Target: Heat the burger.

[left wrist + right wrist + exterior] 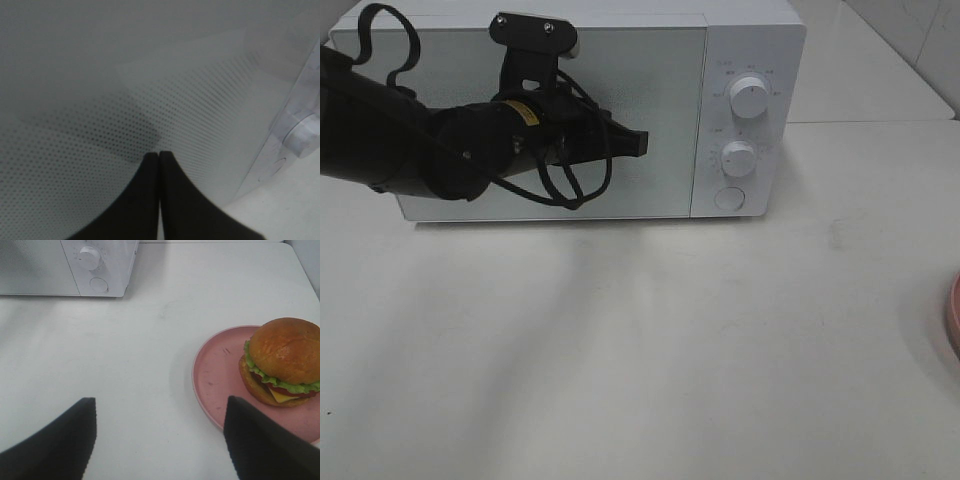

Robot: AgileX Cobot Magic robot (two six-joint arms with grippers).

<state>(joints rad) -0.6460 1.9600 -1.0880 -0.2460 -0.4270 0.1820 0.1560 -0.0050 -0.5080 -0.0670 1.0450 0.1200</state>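
Exterior high view: the left gripper (638, 143), its black fingers pressed together on nothing, is held against the dotted mesh door of a boxy white microwave (750, 40). The right gripper (159, 440) is spread wide above the matte white table (150, 340). The burger (282, 362), glossy-bunned with frilly lettuce, is seen on a round pink plate (215, 375) near that gripper.

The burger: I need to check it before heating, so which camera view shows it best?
The right wrist view: the burger sits whole on the pink plate, with bun, lettuce and cheese clear. The exterior high view catches only the plate's rim at its right edge. The left wrist view shows just the microwave's door and knob panel and a bit of table.
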